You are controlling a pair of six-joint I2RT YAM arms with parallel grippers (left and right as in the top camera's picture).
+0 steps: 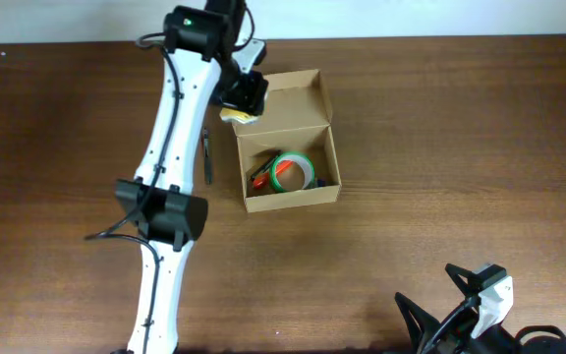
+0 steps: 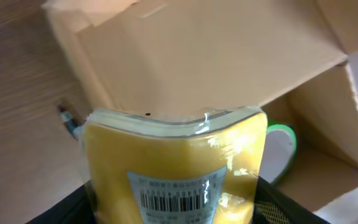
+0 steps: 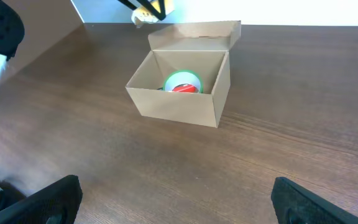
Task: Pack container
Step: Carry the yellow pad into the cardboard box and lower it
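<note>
The container point(image 1: 291, 189) is a tan cardboard box, its flap lid point(image 1: 295, 98) standing open at the back. Inside lie a green tape roll point(image 1: 291, 170) and an orange item point(image 1: 260, 177). My left gripper point(image 1: 242, 96) hangs over the box's rear left corner, shut on a yellow plastic-wrapped pack point(image 1: 235, 116). In the left wrist view the pack point(image 2: 173, 155) with its barcode label fills the space between the black fingers point(image 2: 284, 205), with the lid point(image 2: 197, 56) and tape roll point(image 2: 286, 142) beyond. My right gripper point(image 3: 176, 202) is open and holds nothing, far from the container point(image 3: 179, 106).
A dark pen point(image 1: 205, 155) lies on the wooden table just left of the box, beside the left arm point(image 1: 165, 197). The right arm point(image 1: 480, 295) sits at the front right edge.
</note>
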